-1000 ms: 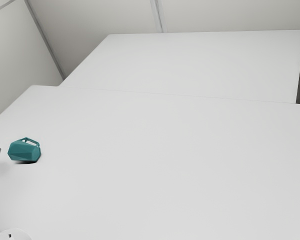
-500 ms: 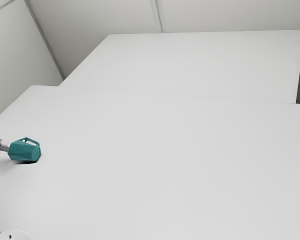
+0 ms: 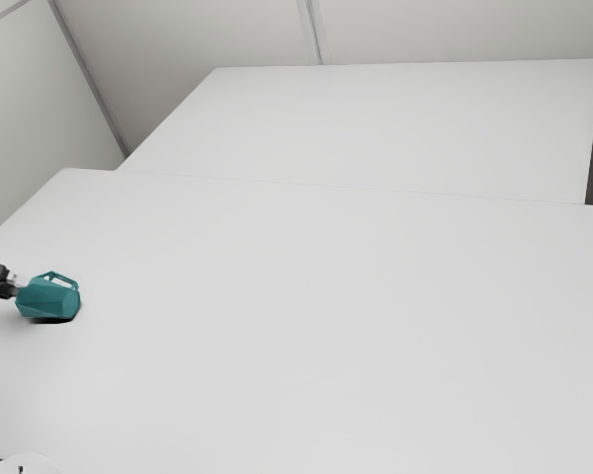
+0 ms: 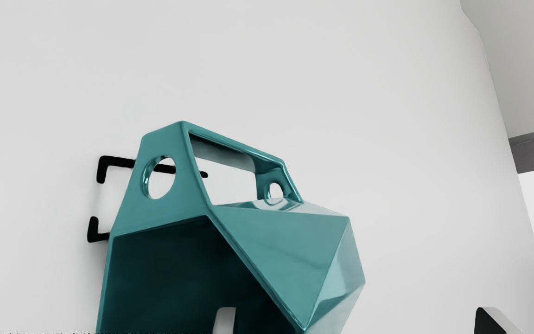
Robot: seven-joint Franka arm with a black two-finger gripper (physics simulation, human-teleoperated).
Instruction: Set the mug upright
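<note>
The gripper (image 3: 18, 290) reaches in from the exterior view's left edge, its tip at the open end of the teal mug (image 3: 49, 297). That faceted mug lies on its side on the white table, handle up, mouth toward the gripper. In the wrist view the gripper (image 4: 357, 313) is open, its fingers wide apart; one fingertip (image 4: 225, 320) overlaps the dark mouth of the mug (image 4: 276, 246), and the other stands outside beyond the mug's wall. Whether either finger touches the wall cannot be told.
The white table (image 3: 316, 326) extends toward the exterior view's right, with another white surface (image 3: 395, 128) behind it. A white rounded object (image 3: 28, 464) sits at the bottom left corner. Black bracket-like marks (image 4: 102, 169) show behind the mug in the wrist view.
My gripper has come in from the exterior view's left edge up to the mug's mouth, with more of the dark hand showing. The mug has not visibly moved.
</note>
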